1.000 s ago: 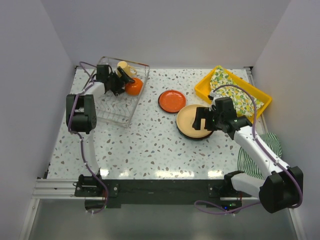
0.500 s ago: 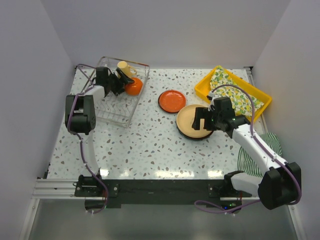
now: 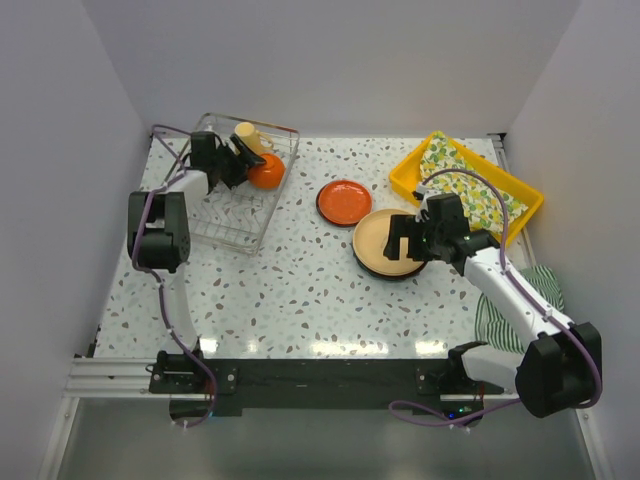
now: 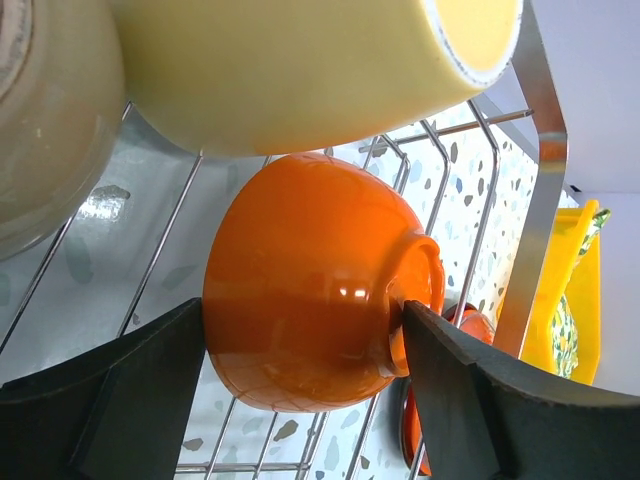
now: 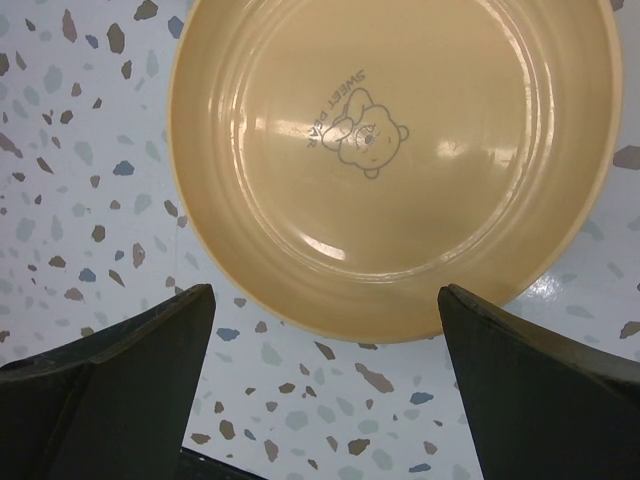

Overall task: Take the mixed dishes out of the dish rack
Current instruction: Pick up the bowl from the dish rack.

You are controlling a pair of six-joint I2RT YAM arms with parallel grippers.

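Crockery crowds the left gripper (image 3: 243, 163) inside the dish rack (image 3: 215, 225), which stands at the far left of the speckled table (image 3: 300, 290). The orange bowl (image 4: 310, 300) lies on the rack's bottom wires between the two dark fingers (image 4: 130, 400). The cream mug (image 4: 300, 70) lies tilted just above and touching it, and a pale rounded dish (image 4: 40, 110) sits at the far-left edge of the wrist view. The jaws stand wide, one close against each side of the bowl; whether they already press it I cannot tell.

Right of the rack lies an orange plate (image 3: 344, 202). Just beside it is the cream-faced plate (image 5: 395, 150) with a dark rim, and the right gripper (image 3: 405, 238) hangs over that plate's near edge, jaws spread fully and holding nothing. At the far right a yellow tray (image 3: 405, 180) carries a lemon-print cloth (image 3: 465, 185). A green striped cloth (image 3: 530, 300) lies by the right arm.

Since a second ago the left jaws have drawn in around the bowl and the left arm has drawn back slightly. The right gripper has hardly moved; both plates and the tray lie as before.

Beside a small bear drawing, the cream plate's face carries print that seems to read "SWEET BEAR".
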